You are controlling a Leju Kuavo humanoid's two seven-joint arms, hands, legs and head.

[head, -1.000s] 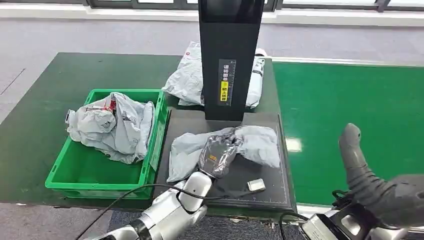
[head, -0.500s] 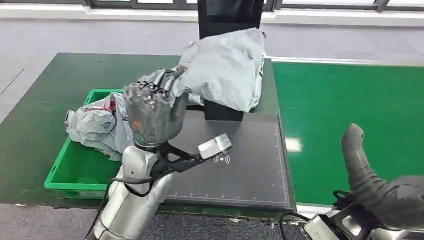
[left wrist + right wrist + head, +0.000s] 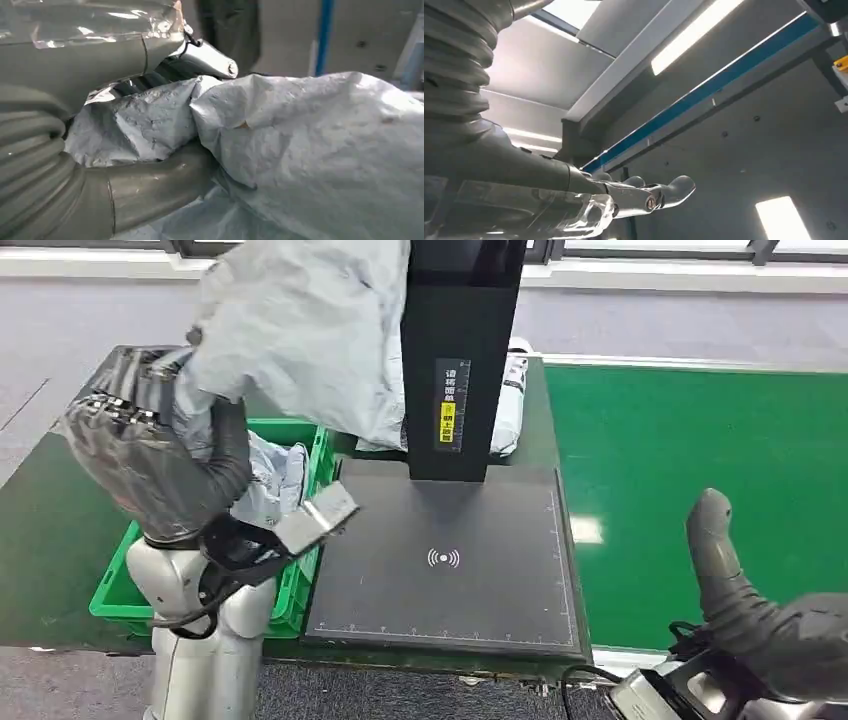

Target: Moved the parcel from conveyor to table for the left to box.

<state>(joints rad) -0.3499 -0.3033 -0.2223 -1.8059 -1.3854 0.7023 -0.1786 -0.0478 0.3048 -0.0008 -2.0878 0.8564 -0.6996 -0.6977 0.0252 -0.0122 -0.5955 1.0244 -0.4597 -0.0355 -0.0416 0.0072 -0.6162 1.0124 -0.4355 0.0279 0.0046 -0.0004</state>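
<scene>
1. Head view: your left hand [image 3: 150,465], wrapped in a clear plastic cover, is raised over the bench's left side and clamped on a grey parcel [image 3: 300,330]. The parcel is a soft, crinkled poly mailer, lifted clear of the bench and hanging above the green crate [image 3: 300,585], partly in front of the black scanner column [image 3: 462,360].
2. Head view: the crate is a rigid plastic box with a thick rim, sitting near the bench's front-left corner; more crumpled grey mailers [image 3: 270,480] lie inside it, behind your forearm.
3. Head view: just beside the crate lies a flat, matte black scan pad [image 3: 450,560] with a white symbol at its middle and a ruled border; its surface gives you open room right up to the bench's front edge.
4. Head view: another grey mailer [image 3: 512,400] rests behind the column near the bench's far edge. The smooth green conveyor belt [image 3: 700,440] runs along the bench's right side.
5. Head view: your right hand [image 3: 760,600] is low at the front right, beside the belt, thumb up and holding nothing.
6. Left wrist view: the thumb [image 3: 150,187] and fingers [image 3: 200,55] pinch a bunched fold of the parcel [image 3: 310,150], its film wrinkled and matte.
7. Right wrist view: the right hand [image 3: 624,197] points up toward ceiling lights, fingers stretched out and empty.
</scene>
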